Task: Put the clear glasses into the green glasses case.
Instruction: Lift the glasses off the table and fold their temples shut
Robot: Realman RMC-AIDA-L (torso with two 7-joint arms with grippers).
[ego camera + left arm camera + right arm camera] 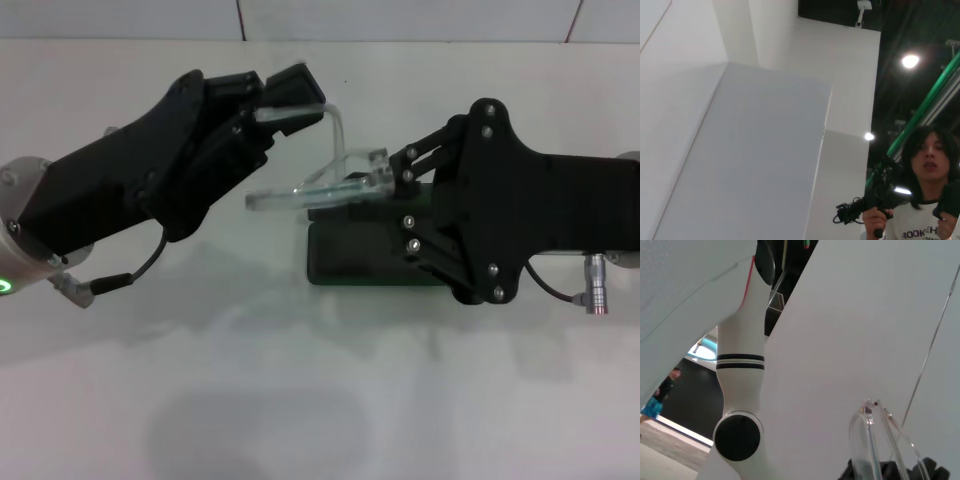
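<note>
Both grippers meet mid-frame over a white table (300, 400): left gripper (285, 100) pinches one arm of the clear glasses (335, 175), right gripper (395, 200) clamps the frame, above the green glasses case (350, 255), partly hidden. The left wrist view shows a person (925, 200), lower right.

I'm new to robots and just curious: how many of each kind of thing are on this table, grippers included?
Grippers: 2, the left gripper and the right gripper, both holding the glasses
Glasses: 1, the clear glasses, held above the case
Cases: 1, the green case
Total: 4
</note>
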